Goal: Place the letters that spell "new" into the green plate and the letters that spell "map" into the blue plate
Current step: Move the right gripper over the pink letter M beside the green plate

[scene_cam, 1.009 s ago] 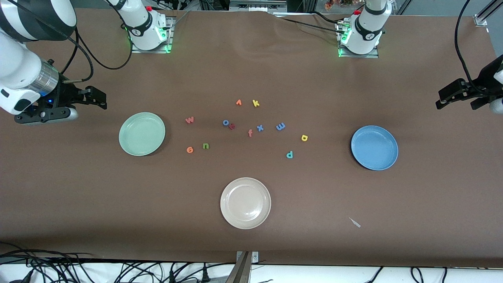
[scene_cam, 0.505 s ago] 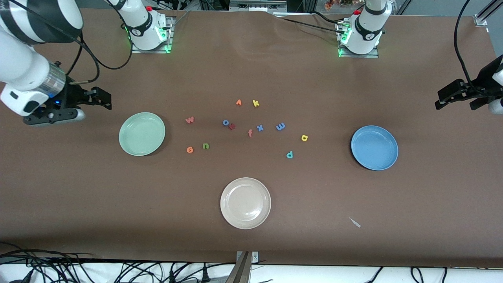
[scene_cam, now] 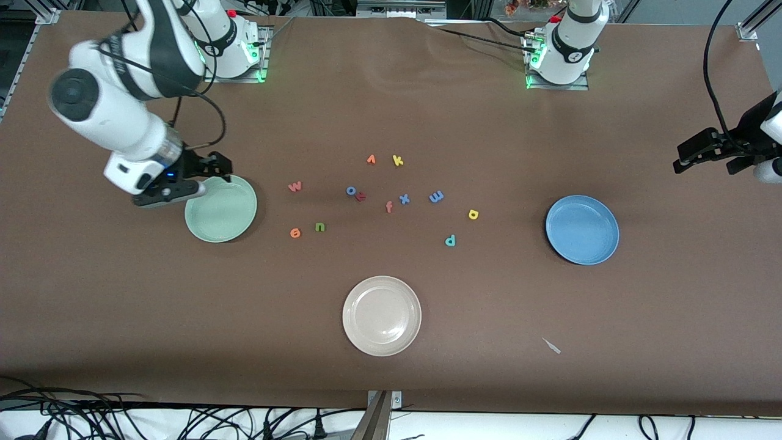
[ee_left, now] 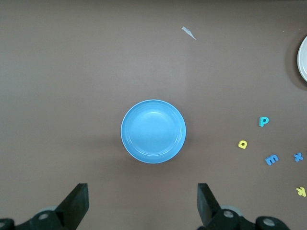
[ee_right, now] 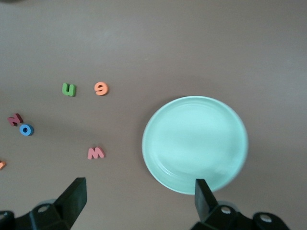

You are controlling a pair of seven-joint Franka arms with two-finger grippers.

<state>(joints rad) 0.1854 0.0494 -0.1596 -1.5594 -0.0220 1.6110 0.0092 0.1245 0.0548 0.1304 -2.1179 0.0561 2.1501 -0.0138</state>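
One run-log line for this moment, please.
stage: no letter placed | right gripper: open, over green plate rim | left gripper: open, waiting at table end | blue plate: empty

Lighting even, diffuse, from overhead; brown cloth-covered counter (scene_cam: 391, 379) well exposed, no hot spots. Soft faint shadows only: one beside the round mid-blue plate (scene_cam: 582, 230), one under the round pale mint-green plate (scene_cam: 221, 208). Mild sheen on the round cream-white plate (scene_cam: 382, 315). Front view sharp edge to edge. Left wrist view crisp. Right wrist view slightly soft, motion blur on the plate rim and the foam letters.
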